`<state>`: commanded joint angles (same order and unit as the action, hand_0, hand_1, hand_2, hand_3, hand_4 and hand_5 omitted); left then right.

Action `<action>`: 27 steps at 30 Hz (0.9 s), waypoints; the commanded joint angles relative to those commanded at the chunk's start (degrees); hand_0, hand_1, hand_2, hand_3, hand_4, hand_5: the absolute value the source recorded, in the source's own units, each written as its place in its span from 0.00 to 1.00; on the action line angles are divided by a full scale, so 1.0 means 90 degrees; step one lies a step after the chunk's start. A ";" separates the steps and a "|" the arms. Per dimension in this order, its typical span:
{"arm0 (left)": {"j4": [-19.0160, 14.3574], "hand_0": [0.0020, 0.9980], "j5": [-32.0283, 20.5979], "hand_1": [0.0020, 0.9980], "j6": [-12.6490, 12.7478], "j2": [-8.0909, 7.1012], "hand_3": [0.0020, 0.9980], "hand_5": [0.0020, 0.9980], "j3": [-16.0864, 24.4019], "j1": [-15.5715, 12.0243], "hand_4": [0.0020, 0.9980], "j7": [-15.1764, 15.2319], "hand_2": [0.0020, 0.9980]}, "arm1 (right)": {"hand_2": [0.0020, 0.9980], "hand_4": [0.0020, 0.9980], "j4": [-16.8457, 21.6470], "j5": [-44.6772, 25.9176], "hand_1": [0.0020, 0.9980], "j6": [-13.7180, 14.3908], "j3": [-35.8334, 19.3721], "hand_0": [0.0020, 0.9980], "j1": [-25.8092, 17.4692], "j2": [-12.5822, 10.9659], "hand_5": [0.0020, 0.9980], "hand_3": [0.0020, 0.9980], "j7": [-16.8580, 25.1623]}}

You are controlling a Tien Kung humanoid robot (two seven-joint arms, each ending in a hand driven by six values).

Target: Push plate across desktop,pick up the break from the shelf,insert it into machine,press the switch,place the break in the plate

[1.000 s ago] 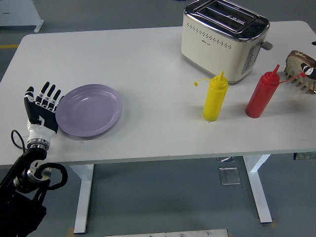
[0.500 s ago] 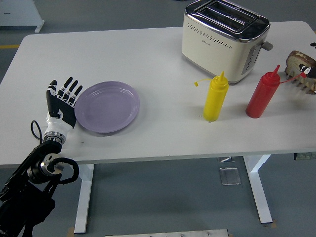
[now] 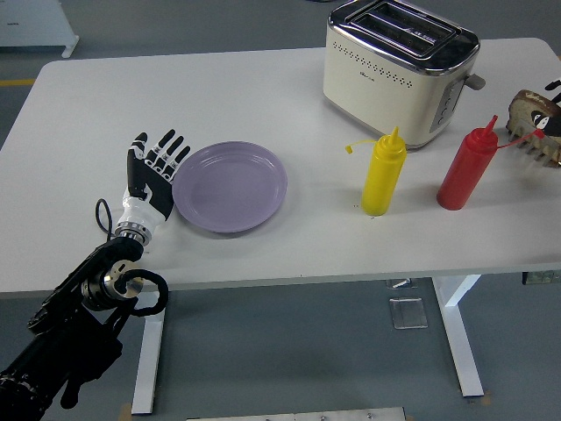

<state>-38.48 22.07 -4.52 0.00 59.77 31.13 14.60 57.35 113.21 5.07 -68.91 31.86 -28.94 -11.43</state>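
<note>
— So, where is the plate (image 3: 231, 186)?

— On the white table (image 3: 263, 88), left of the middle and toward the near edge. It is round, pale lilac, shallow, with a low raised rim and nothing on it.

— And the left hand (image 3: 152, 175)?

— Flat against the plate's left rim, black fingers (image 3: 163, 151) spread wide and straight, holding nothing. Its arm comes up from the lower left corner.

— The right side?

— A cream toaster (image 3: 399, 70) with two top slots stands at the back right. In front of it are a yellow bottle (image 3: 383, 173) and a red bottle (image 3: 467, 167), well apart from the plate. At the right edge a slice of bread (image 3: 535, 112) sits in a rack (image 3: 535, 147). Dark fingertips of the right hand (image 3: 554, 91) show there; I cannot tell their pose.
</note>
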 joint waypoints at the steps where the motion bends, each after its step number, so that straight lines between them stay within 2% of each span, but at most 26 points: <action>1: 0.0020 0.90 -0.0021 0.89 -0.0006 0.0000 0.80 1.00 -0.0057 0.0027 0.60 -0.0001 0.87 | 0.55 0.58 -0.0021 0.0026 0.54 0.0012 0.0017 0.46 0.0011 0.0004 0.21 0.63 0.0004; 3: 0.0076 0.90 -0.0091 0.89 -0.0025 0.0000 0.80 1.00 -0.0235 0.0096 0.60 -0.0008 0.87 | 0.55 0.58 -0.0083 0.0114 0.54 0.0094 0.0075 0.46 0.0041 0.0012 0.21 0.63 0.0023; 4: 0.0098 0.90 -0.0125 0.89 -0.0034 0.0000 0.81 1.00 -0.0322 0.0125 0.60 -0.0010 0.87 | 0.51 0.43 -0.0113 0.0157 0.47 0.0138 0.0102 0.39 0.0054 0.0017 0.11 0.55 0.0033; 10: 0.0155 0.90 -0.0297 0.89 -0.0071 0.0000 0.81 1.00 -0.0785 0.0237 0.60 -0.0021 0.87 | 0.51 0.43 -0.0209 0.0373 0.47 0.0472 0.0206 0.39 0.0087 0.0017 0.11 0.55 0.0118; 11: 0.0160 0.90 -0.0319 0.89 -0.0075 0.0000 0.81 1.00 -0.0842 0.0249 0.60 -0.0021 0.87 | 0.47 0.36 -0.0209 0.0395 0.43 0.0530 0.0213 0.34 0.0086 0.0015 0.09 0.52 0.0131; 14: 0.0198 0.90 -0.0392 0.89 -0.0086 0.0000 0.81 1.00 -0.1012 0.0298 0.60 -0.0021 0.87 | 0.47 0.36 -0.0151 0.0430 0.43 0.0717 0.0209 0.34 0.0069 -0.0002 0.09 0.52 0.0167; 16: 0.0240 0.90 -0.0444 0.89 -0.0092 0.0000 0.81 1.00 -0.1134 0.0342 0.60 -0.0019 0.87 | 0.47 0.36 -0.0049 0.0437 0.43 0.0876 0.0188 0.34 0.0057 -0.0026 0.09 0.52 0.0185; 17: 0.0254 0.90 -0.0462 0.89 -0.0095 0.0000 0.81 1.00 -0.1179 0.0358 0.60 -0.0019 0.87 | 0.44 0.27 -0.0002 0.0444 0.39 0.0934 0.0175 0.34 0.0053 -0.0035 0.06 0.50 0.0190; 22: 0.0260 0.90 -0.0520 0.89 -0.0104 0.0000 0.81 1.00 -0.1355 0.0436 0.60 -0.0015 0.87 | 0.44 0.27 0.0355 0.0405 0.39 0.1214 0.0094 0.34 0.0075 -0.0112 0.06 0.50 0.0193; 23: 0.0240 0.90 -0.0518 0.89 -0.0102 0.0000 0.81 1.00 -0.1369 0.0442 0.60 -0.0015 0.87 | 0.43 0.24 0.0431 0.0382 0.38 0.1260 0.0077 0.33 0.0086 -0.0125 0.07 0.48 0.0195; 27: -0.0005 0.90 -0.0407 0.89 -0.0048 0.0000 0.81 1.00 -0.1297 0.0403 0.60 -0.0012 0.87 | 0.43 0.24 0.0765 0.0263 0.38 0.1393 0.0000 0.33 0.0176 -0.0158 0.07 0.48 0.0167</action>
<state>-38.53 18.41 -4.95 0.00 48.10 34.76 14.50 64.23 115.57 17.61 -68.90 33.44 -30.36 -9.92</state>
